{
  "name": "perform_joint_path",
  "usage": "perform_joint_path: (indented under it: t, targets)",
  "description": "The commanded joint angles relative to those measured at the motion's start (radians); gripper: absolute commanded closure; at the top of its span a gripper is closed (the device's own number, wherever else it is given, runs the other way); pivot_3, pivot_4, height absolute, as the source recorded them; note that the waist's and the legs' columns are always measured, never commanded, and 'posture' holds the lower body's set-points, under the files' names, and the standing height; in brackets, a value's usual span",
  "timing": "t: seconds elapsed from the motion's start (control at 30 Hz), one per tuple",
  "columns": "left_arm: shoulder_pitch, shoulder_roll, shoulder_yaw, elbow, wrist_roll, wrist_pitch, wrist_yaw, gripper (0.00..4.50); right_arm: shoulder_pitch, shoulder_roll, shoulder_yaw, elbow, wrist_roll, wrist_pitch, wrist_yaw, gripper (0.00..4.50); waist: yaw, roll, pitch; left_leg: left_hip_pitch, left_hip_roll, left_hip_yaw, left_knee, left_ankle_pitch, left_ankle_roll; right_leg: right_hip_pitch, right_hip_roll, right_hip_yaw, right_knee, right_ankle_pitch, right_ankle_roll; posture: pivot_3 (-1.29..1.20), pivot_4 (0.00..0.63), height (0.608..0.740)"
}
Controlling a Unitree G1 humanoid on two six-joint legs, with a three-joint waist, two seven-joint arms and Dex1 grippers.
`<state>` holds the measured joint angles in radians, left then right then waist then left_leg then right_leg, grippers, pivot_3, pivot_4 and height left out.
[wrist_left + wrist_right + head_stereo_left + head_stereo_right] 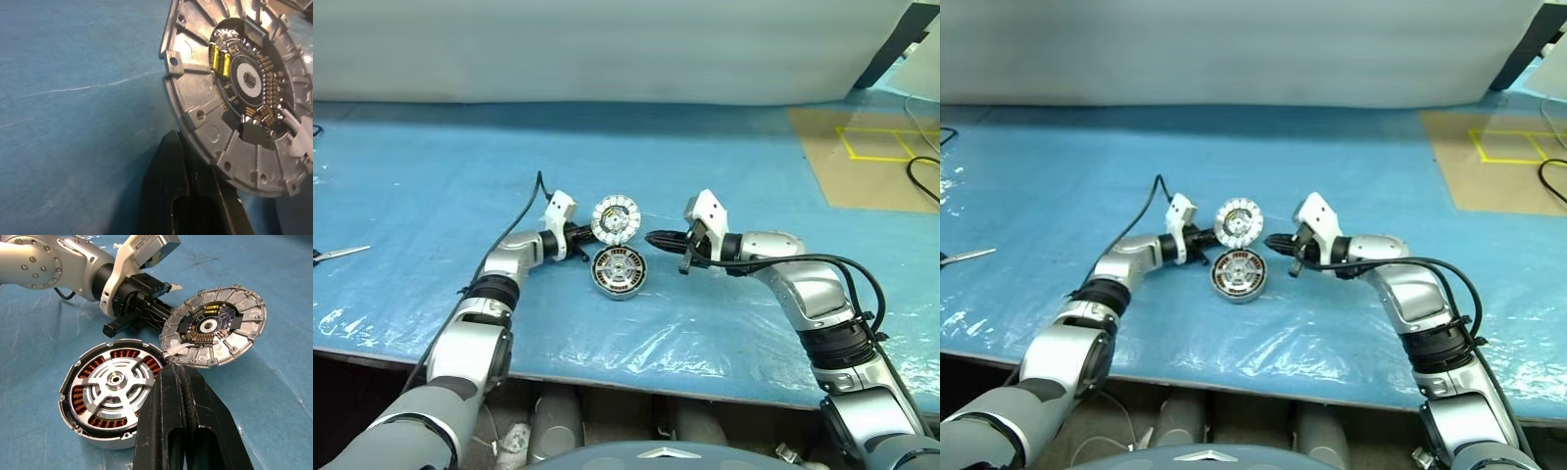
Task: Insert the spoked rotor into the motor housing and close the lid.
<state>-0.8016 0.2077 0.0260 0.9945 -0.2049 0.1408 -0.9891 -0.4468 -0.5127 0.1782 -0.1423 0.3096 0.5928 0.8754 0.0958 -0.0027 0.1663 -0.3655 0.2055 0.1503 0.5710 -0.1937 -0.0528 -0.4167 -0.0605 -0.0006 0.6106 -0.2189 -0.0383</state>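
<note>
The motor housing (pixel 619 271) lies flat on the blue table, a silver shell with copper windings (pixel 85 401). Inside that ring sits the spoked rotor (pixel 113 389), which looks silver in the right wrist view. Just behind the housing the lid (pixel 615 219) is held up on edge, tilted, with its ribbed face toward the head camera and both wrists. My left gripper (pixel 590 233) is shut on the lid's rim from the left. To the right of both parts my right gripper (pixel 653 238) hovers shut, with nothing between its fingers (pixel 168 396).
A metal tool (pixel 337 254) lies at the table's far left edge. At the back right a brown board (pixel 871 147) carries yellow tape, with a black cable (pixel 922 176) beside it. Wrinkled plastic film (pixel 636 338) covers the front of the table.
</note>
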Motion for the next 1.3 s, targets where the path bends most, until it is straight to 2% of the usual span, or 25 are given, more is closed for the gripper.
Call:
perform_joint_path:
  t: [0.03,0.27,0.4,0.5,0.67,0.8,0.87,0.93,1.0,1.3]
  targets:
    - [-0.013,-0.046,0.034,0.047,-0.04,0.022,-0.044,4.48,-0.011,-0.005,-0.021,-0.051,0.016,0.0,-0.003,4.5,0.002,0.0,0.0,0.0,0.0,0.0,0.0,0.0,0.0,0.0,0.0,0.0,0.0,0.0,0.0,0.0,0.15,0.74]
    - [-0.056,-0.09,0.149,0.059,-0.159,0.127,-0.14,4.48,-0.011,-0.003,-0.023,-0.063,0.036,0.022,0.002,4.5,0.0,-0.001,0.0,-0.002,0.0,0.0,-0.002,0.0,0.0,-0.001,0.0,-0.001,-0.003,0.0,0.0,0.0,0.15,0.74]
    - [-0.051,-0.088,0.172,0.029,-0.196,0.19,-0.196,4.48,-0.005,-0.015,-0.073,-0.099,0.142,0.13,0.034,4.5,0.0,-0.001,0.0,-0.002,0.0,0.0,-0.004,0.0,0.0,-0.001,0.0,-0.001,-0.003,0.0,0.0,0.0,0.15,0.74]
    - [-0.047,-0.079,0.186,0.007,-0.215,0.219,-0.206,4.48,0.006,-0.07,-0.128,-0.114,0.229,0.226,0.082,4.5,0.002,-0.001,0.001,-0.002,0.0,0.0,-0.005,0.0,0.0,-0.001,0.0,-0.001,-0.004,0.0,0.0,0.0,0.15,0.74]
    - [-0.031,-0.068,0.176,-0.016,-0.209,0.229,-0.208,4.48,0.053,-0.226,-0.189,-0.145,0.379,0.364,0.214,4.5,0.008,-0.001,0.001,-0.003,0.0,0.0,-0.005,0.0,0.0,-0.001,0.0,-0.001,-0.005,0.0,0.0,0.0,0.15,0.74]
    - [-0.019,-0.075,0.16,-0.026,-0.204,0.247,-0.223,4.48,0.039,-0.26,-0.23,-0.105,0.4,0.369,0.213,4.5,0.003,-0.001,0.001,-0.003,0.0,0.0,-0.006,0.0,0.001,-0.001,0.001,-0.002,-0.005,0.0,0.0,0.0,0.15,0.74]
    - [-0.016,-0.081,0.157,-0.033,-0.204,0.248,-0.224,4.48,0.022,-0.253,-0.227,-0.064,0.354,0.333,0.177,4.5,0.002,-0.001,0.001,-0.002,0.001,0.0,-0.005,0.0,0.001,-0.001,0.001,-0.002,-0.005,0.0,0.0,0.0,0.15,0.74]
    - [-0.015,-0.084,0.161,-0.04,-0.208,0.25,-0.223,4.48,-0.008,-0.25,-0.153,0.031,0.19,0.228,0.077,4.5,0.001,-0.001,0.001,-0.002,0.0,0.0,-0.004,0.0,0.001,-0.001,0.0,-0.002,-0.004,0.0,0.0,0.0,0.15,0.74]
    - [-0.012,-0.085,0.166,-0.047,-0.206,0.235,-0.204,4.48,-0.028,-0.229,-0.111,0.103,0.102,0.154,0.021,4.5,0.001,-0.001,0.001,-0.001,0.0,0.0,-0.003,0.0,0.001,-0.001,0.0,-0.002,-0.004,0.0,0.0,0.0,0.15,0.74]
    - [0.046,-0.041,0.197,-0.124,-0.198,0.143,-0.083,4.48,-0.057,-0.099,-0.06,0.153,0.002,0.038,-0.053,4.5,-0.002,-0.001,0.001,-0.003,0.0,0.0,-0.007,0.002,0.003,-0.003,0.0,-0.004,-0.004,0.002,0.003,0.0,0.15,0.74]
